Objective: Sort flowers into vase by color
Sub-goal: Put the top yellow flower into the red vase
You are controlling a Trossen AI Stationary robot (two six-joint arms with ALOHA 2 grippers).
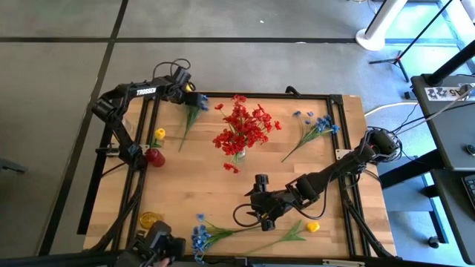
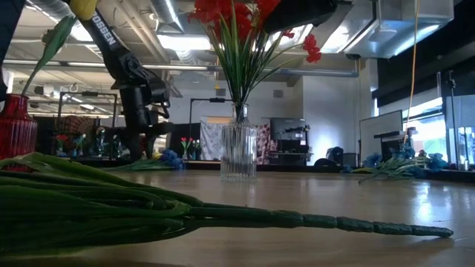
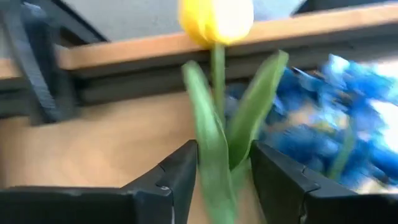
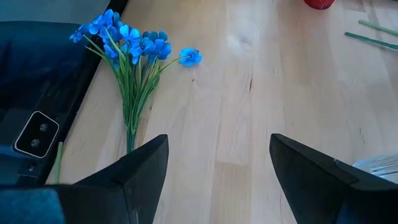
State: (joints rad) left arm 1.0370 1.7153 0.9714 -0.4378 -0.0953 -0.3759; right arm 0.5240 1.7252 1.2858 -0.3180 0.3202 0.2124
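A: Item one, left hand (image 3: 224,180)?
B: At the desk's (image 1: 193,185) far edge, left of centre, by a blue spray. Its fingers (image 3: 180,177) are closing on the stem of a yellow flower (image 3: 216,22), leaves trailing between the jaws. Still lying on the desk, presumably to be lifted so the stem can drop into a vase mouth.

A: Item two, right hand (image 4: 217,180)?
B: Well above the desk's near middle, jaws wide, holding nothing. It looks toward a blue spray (image 4: 127,43) lying flat, likely its next pick.

A: Stock already sorted?
B: Red flowers (image 1: 245,127) stand in the clear ribbed vase (image 2: 239,152) at centre, grouped by colour.

A: Stock outstanding?
B: Blue sprays lie at the far left (image 1: 197,107), far right (image 1: 315,126) and near edge (image 1: 200,236); one more yellow flower (image 1: 312,227) lies near the right hand.
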